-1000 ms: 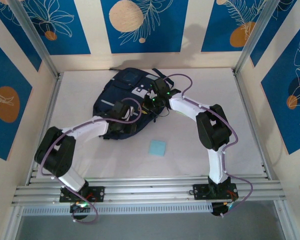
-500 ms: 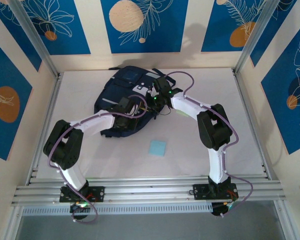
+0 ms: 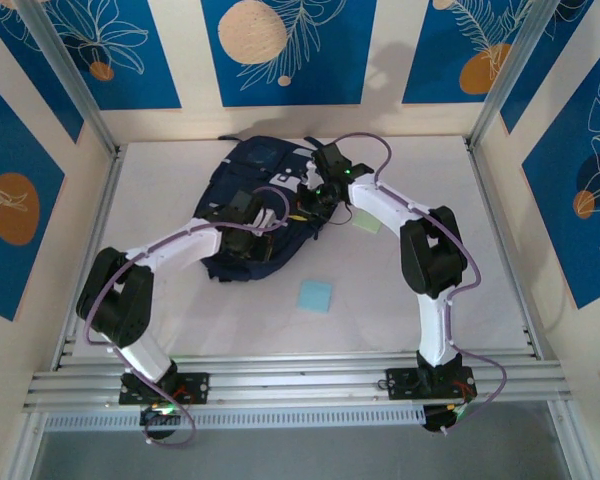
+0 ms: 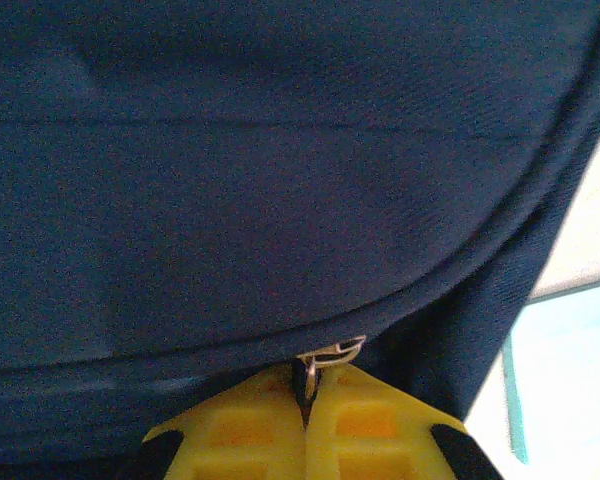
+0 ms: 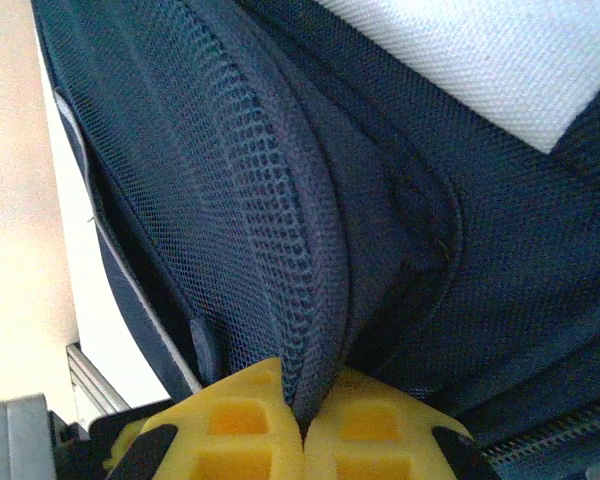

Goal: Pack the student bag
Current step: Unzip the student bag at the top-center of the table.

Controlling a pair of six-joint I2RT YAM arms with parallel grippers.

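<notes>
When looked at from overhead: bag (image 3: 250, 175) flat on the table (image 3: 460, 280), under and beyond both pincers, long axis slanting from near-left to far-right, front panel with its white patch (image 3: 277, 180) up. Left pincer (image 3: 248, 232) down on the near half, right pincer (image 3: 316, 200) on the right flank. Blue square (image 3: 315, 295) lying apart, on the near side of both.

Through the left wrist camera: left pincer (image 4: 305, 405) clenched, a small metal zip pull (image 4: 332, 352) nipped between the pads (image 4: 250, 430), dark cloth of the bag (image 4: 230, 180) just ahead and above.

Through the right wrist camera: right pincer (image 5: 302, 425) clenched on a padded mesh edge (image 5: 300, 270) of the bag (image 5: 510, 260), white patch (image 5: 480, 60) farther ahead.

Likely soft, limp and light while unfilled, and apt to sag and slide rather than hold shape. Best taken by the firmer parts — zip pull, padded rim, strap — never by loose cloth. Pull along the zip line, with the other pincer bracing.
</notes>
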